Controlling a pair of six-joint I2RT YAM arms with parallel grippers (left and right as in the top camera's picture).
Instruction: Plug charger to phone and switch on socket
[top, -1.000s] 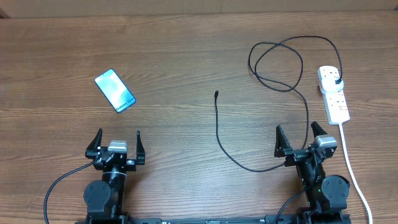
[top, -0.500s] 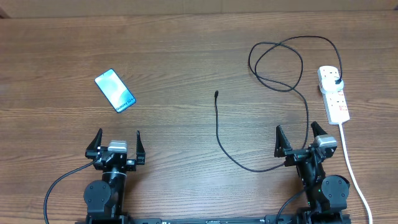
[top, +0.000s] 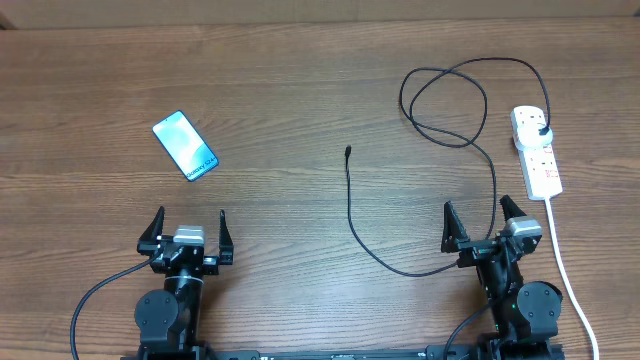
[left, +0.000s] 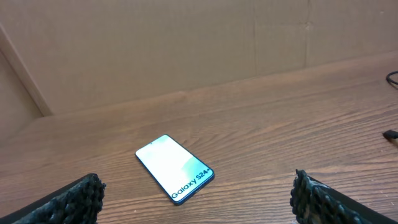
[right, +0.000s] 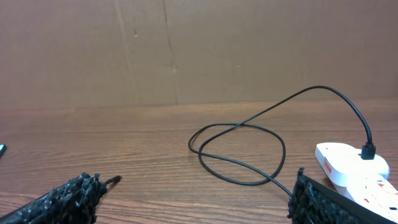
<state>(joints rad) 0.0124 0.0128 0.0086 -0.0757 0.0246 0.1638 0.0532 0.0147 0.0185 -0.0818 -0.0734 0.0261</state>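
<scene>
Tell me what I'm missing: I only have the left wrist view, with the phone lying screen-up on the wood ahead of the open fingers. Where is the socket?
Observer: The socket lies near the right edge of the table, on the right arm's side.
Operator: Is the charger plugged into it?
Observer: Yes. The black plug of the charger sits in the outlet at the strip's far end.
Operator: Is the right arm holding anything?
Observer: No. The right fingers are open and hold nothing.
</scene>
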